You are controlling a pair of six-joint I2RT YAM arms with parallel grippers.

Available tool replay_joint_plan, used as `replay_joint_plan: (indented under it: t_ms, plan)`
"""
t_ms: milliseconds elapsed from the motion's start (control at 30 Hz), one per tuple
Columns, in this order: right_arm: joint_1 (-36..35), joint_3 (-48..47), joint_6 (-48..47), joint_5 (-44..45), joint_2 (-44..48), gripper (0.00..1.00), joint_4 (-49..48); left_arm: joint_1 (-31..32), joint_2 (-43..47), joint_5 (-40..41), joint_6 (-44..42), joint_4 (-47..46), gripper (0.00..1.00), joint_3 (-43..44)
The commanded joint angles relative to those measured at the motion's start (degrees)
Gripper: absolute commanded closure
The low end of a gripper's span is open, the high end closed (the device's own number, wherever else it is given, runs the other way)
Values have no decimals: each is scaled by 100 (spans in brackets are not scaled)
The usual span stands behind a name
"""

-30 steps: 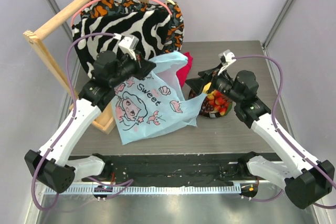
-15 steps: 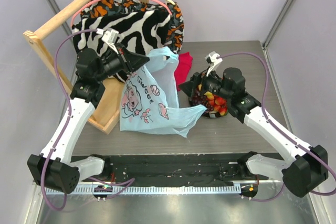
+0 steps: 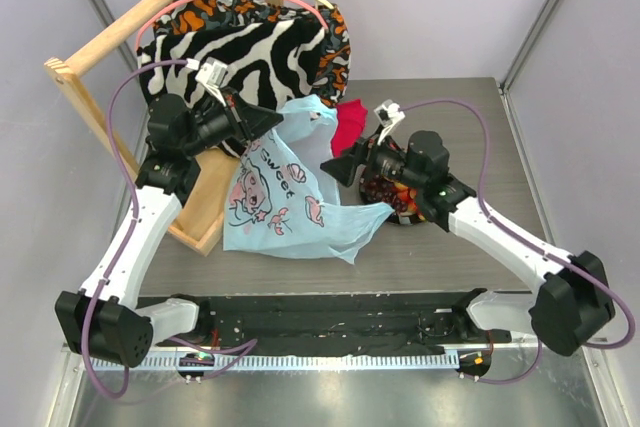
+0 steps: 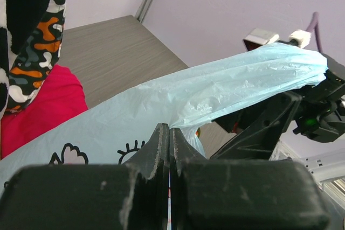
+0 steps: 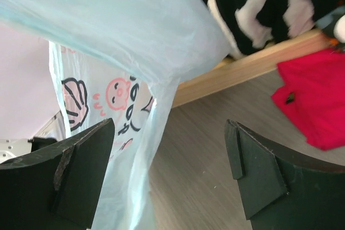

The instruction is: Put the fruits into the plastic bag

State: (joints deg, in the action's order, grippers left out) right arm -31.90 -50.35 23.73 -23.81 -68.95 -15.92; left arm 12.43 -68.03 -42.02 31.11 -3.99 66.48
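Observation:
The light-blue plastic bag (image 3: 290, 197), printed with a cartoon girl and "Sweet", hangs with its bottom on the table. My left gripper (image 3: 272, 121) is shut on the bag's upper edge and holds it up; in the left wrist view its jaws (image 4: 170, 133) pinch the thin film (image 4: 226, 87). My right gripper (image 3: 338, 162) is open at the bag's right side, and a fold of the bag (image 5: 124, 36) hangs between its fingers (image 5: 81, 160) without being pinched. The fruits (image 3: 404, 195) lie on a dark plate, mostly hidden under my right arm.
Zebra-striped fabric (image 3: 250, 47) hangs on a wooden rack (image 3: 100, 107) at the back left. A red cloth (image 3: 348, 125) lies behind the bag. The wooden base rail (image 5: 242, 71) runs close behind the bag.
My left gripper has barely moved and still holds the bag's edge. My right gripper has moved left from over the plate to the bag's right side.

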Motion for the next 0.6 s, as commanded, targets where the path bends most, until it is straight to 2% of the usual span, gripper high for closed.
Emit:
replay_joint_plan:
  t_ms: [0, 67, 200, 233, 267, 367, 433, 467, 500, 567]
  plan:
    - [-229, -142, 150, -132, -364, 11, -499, -65, 0, -184, -44, -164, 100, -38]
    - [-273, -238, 132, -89, -479, 17, -499, -74, -17, -228, -35, -181, 100, -38]
    - [-282, -291, 211, 288, -523, 66, -403, -100, -44, -245, -35, -199, 100, -38]
    - [-282, -318, 203, 429, -419, 93, -316, -109, -44, -210, -35, -190, 100, -47]
    - [-282, -396, 185, 883, -331, 99, -10, -117, -52, -158, -26, -181, 100, -30]
    - [-290, -598, 36, 1832, 177, 99, 596, -126, -79, 62, -114, 3, 100, 75]
    - [-282, -669, -104, 2230, 442, 99, 809, -135, -105, 176, -149, 161, 86, 155]
    - [-290, -756, -148, 2354, 635, 99, 967, -126, -105, 203, -158, 179, 79, 190]
    - [-290, -801, -184, 2651, 698, 99, 1029, -126, -105, 212, -150, 188, 56, 242]
    - [-290, -967, -167, 2776, 777, 99, 1239, -126, -70, 203, -97, 153, 36, 260]
